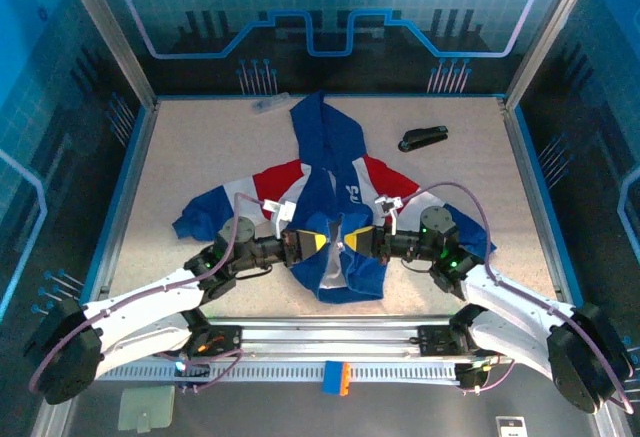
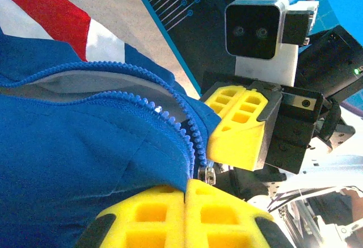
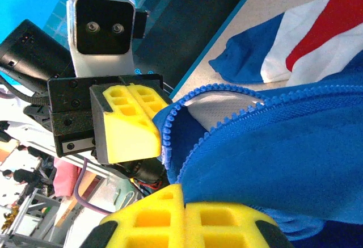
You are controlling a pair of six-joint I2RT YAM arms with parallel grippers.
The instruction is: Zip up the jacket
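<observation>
Near edge, this side of the jacket (image 1: 330, 192): small blue-and-orange block (image 1: 335, 378) on the rail between the arm bases.

Jacket lies spread on the tabletop (image 1: 180, 147), roughly central. Hem toward the arms, hood (image 1: 322, 122) at the far end. Red and white bands (image 1: 280, 179) across chest and sleeves.

At the jacket's near hem the two arms meet, facing each other across the front opening. Left end effector (image 1: 318, 242) sits on the left side of the opening. Its yellow pads (image 2: 153, 219) are pressed together with blue fabric running in at their seam, so it is clamped on the jacket edge. Right end effector (image 1: 352, 241) is just beside it on the right side. Its pads (image 3: 227, 225) are likewise together, with fabric draped over them, gripping the opposite edge.

Left wrist view: zipper teeth (image 2: 170, 120) in two rows. They stand apart higher up the jacket, with pale lining (image 2: 85, 80) between them, and draw together toward the hem. Small metal piece (image 2: 209, 174) at the bottom of the teeth, between the two end effectors. Cannot tell whether it is the slider.

Beyond the jacket: black stapler-like object (image 1: 423, 138) right of the hood, apart from the fabric. Small clear item (image 1: 268, 103) left of the hood, too small to identify.
</observation>
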